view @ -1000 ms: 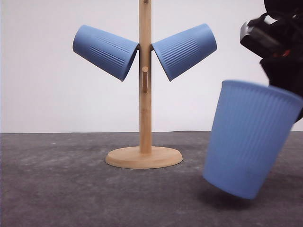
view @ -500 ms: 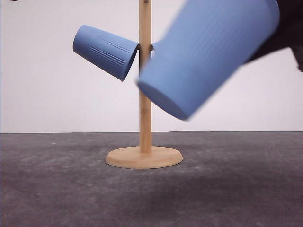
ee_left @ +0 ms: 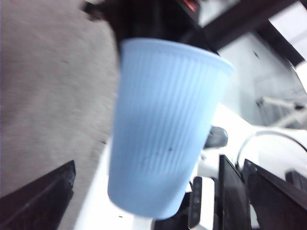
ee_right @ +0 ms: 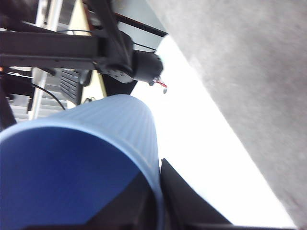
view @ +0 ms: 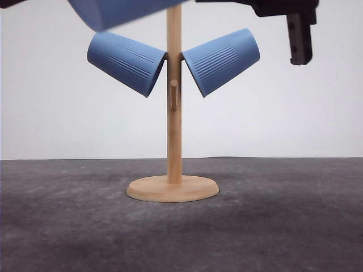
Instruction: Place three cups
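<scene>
While two cups hang on the stand (view: 174, 113), my right fingers (ee_right: 163, 191) have raised the third cup (view: 113, 11) higher. They pinch its rim; my left fingers' state I cannot tell.

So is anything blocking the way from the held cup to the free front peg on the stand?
Nothing visible. The held cup is above the stand; the front peg is bare, and the two hung cups sit to either side, not in front.
</scene>
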Controlling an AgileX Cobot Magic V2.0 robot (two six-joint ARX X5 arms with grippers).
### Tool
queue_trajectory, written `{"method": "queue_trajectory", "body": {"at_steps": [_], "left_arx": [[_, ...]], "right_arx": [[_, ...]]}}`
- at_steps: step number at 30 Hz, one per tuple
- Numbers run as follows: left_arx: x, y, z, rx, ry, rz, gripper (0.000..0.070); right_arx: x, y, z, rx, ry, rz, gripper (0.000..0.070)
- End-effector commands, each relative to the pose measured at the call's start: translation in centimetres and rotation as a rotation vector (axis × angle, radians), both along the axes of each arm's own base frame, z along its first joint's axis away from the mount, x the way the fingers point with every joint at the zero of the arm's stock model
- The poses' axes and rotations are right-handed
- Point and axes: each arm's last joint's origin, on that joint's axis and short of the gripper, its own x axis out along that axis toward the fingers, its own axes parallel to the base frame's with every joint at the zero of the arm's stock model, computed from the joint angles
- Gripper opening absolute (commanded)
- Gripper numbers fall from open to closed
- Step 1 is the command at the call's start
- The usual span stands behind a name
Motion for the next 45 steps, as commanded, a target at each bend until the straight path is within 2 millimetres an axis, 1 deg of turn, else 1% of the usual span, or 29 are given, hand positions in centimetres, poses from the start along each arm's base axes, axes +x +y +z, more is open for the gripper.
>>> {"method": "queue_trajectory", "body": {"at_steps": [1,8,15,17,19,20,24,28,32,33,35,37,38,39,40,41,43,45], "left_arx": [[-0.1,-0.7,0.1,-0.022,-0.032,-0.069,0.0685],[-0.6,-2.8,-0.9,0.007,0.0,-0.171,0.0685],[-0.7,-3.7,-0.9,-0.013,-0.03,-0.207,0.0674],[-0.7,-3.7,-0.9,-0.01,-0.03,-0.206,0.0645],[-0.7,-3.7,-1.0,-0.006,-0.025,-0.206,0.0568],[-0.7,-3.7,-1.0,-0.006,-0.025,-0.206,0.0542],[-0.7,-3.7,-1.0,-0.005,-0.024,-0.206,0.0537],[-0.7,-3.7,-1.0,-0.006,-0.025,-0.206,0.0471],[-0.7,-3.7,-1.0,-0.006,-0.025,-0.206,0.046],[-0.7,-3.7,-1.0,-0.007,-0.026,-0.206,0.0448],[-0.7,-3.7,-1.0,-0.007,-0.027,-0.206,0.0382],[-0.7,-3.7,-1.0,-0.008,-0.028,-0.207,0.0351],[-0.7,-3.7,-1.0,-0.009,-0.029,-0.207,0.0348],[-0.7,-3.7,-1.0,-0.008,-0.029,-0.207,0.0348],[-0.7,-3.7,-1.0,-0.008,-0.028,-0.207,0.0348],[-0.7,-3.7,-1.0,-0.008,-0.028,-0.207,0.0348],[-0.7,-3.7,-1.0,-0.008,-0.028,-0.207,0.0348],[-0.7,-3.7,-1.0,-0.008,-0.027,-0.206,0.0348]], "right_arx": [[0.2,0.5,0.5,0.015,0.013,0.002,0.0],[-0.1,1.1,0.9,0.084,0.053,0.057,0.0],[-0.4,1.4,0.9,0.084,0.055,0.073,0.0],[-0.4,1.4,0.9,0.085,0.055,0.073,0.0],[-0.4,1.4,0.9,0.087,0.055,0.074,0.0],[-0.4,1.4,0.9,0.088,0.054,0.075,0.0],[-0.4,1.4,1.0,0.107,0.057,0.084,0.0],[-0.3,1.6,1.3,0.145,0.065,0.101,0.0],[-0.2,1.6,1.3,0.149,0.065,0.104,0.0],[-0.3,1.6,1.3,0.151,0.066,0.105,0.0],[-0.3,1.6,1.3,0.154,0.068,0.108,0.0],[-0.3,1.6,1.3,0.155,0.069,0.109,0.0],[-0.3,1.6,1.3,0.155,0.069,0.109,0.0],[-0.3,1.6,1.3,0.155,0.069,0.109,0.0006],[-0.3,1.6,1.3,0.155,0.069,0.109,0.0027],[-0.3,1.6,1.3,0.155,0.069,0.109,0.0067],[-0.3,1.6,1.3,0.155,0.069,0.109,0.0173],[-0.3,1.6,1.3,0.155,0.069,0.109,0.0251]]}}
